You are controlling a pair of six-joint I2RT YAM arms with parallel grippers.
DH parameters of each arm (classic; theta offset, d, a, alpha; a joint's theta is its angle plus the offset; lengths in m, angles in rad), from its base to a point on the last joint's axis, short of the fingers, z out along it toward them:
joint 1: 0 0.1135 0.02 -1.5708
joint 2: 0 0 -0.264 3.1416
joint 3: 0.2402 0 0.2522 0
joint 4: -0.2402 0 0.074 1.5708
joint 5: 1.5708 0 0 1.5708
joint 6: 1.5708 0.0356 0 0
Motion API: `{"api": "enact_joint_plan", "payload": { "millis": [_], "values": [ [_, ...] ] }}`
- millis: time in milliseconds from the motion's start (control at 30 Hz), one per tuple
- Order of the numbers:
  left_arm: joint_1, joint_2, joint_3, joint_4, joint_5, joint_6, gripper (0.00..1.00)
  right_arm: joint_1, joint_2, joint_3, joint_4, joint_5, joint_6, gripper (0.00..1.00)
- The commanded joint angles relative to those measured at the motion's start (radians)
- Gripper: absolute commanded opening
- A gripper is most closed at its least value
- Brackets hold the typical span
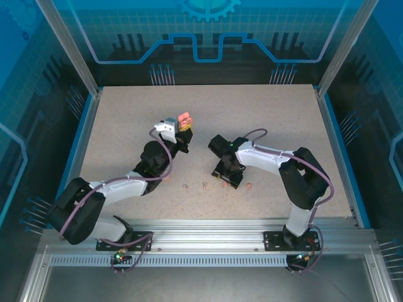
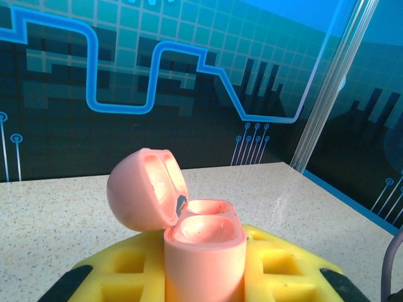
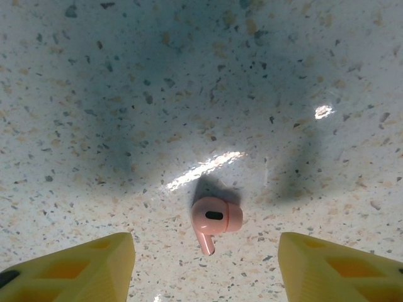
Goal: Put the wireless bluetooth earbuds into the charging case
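Note:
My left gripper (image 1: 182, 130) is shut on the pink charging case (image 2: 204, 251), held upright between its yellow fingers (image 2: 280, 264) above the table. The case's lid (image 2: 140, 189) is hinged open to the left, and both wells look empty. My right gripper (image 3: 204, 270) points straight down at the table, open. A salmon-pink earbud (image 3: 216, 219) lies flat between its yellow fingertips (image 3: 82, 267), touching neither of them. In the top view the right gripper (image 1: 228, 180) sits low at the table's near middle. Two paler stemmed earbuds (image 1: 186, 187) lie to its left and another pink earbud (image 1: 249, 185) to its right.
The speckled table (image 1: 126, 126) is fenced by blue side rails (image 1: 79, 135) and a glass back wall. The two arms' grippers stand about a hand's width apart near the table's centre.

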Motion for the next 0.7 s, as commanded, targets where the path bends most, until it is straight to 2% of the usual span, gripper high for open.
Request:
{"api": "enact_joint_plan", "payload": {
  "millis": [0, 300, 667],
  "values": [
    [0.004, -0.029, -0.007, 0.043, -0.004, 0.006, 0.0, 0.009, 0.029, 0.014, -0.019, 0.012, 0.038, 0.6],
    [0.004, -0.046, -0.002, 0.032, 0.034, 0.009, 0.0, 0.012, 0.055, 0.001, 0.009, 0.013, 0.05, 0.57],
    [0.003, -0.051, -0.003, 0.027, 0.073, 0.008, 0.0, 0.01, 0.074, 0.008, 0.009, 0.027, 0.055, 0.48]
  ]
}}
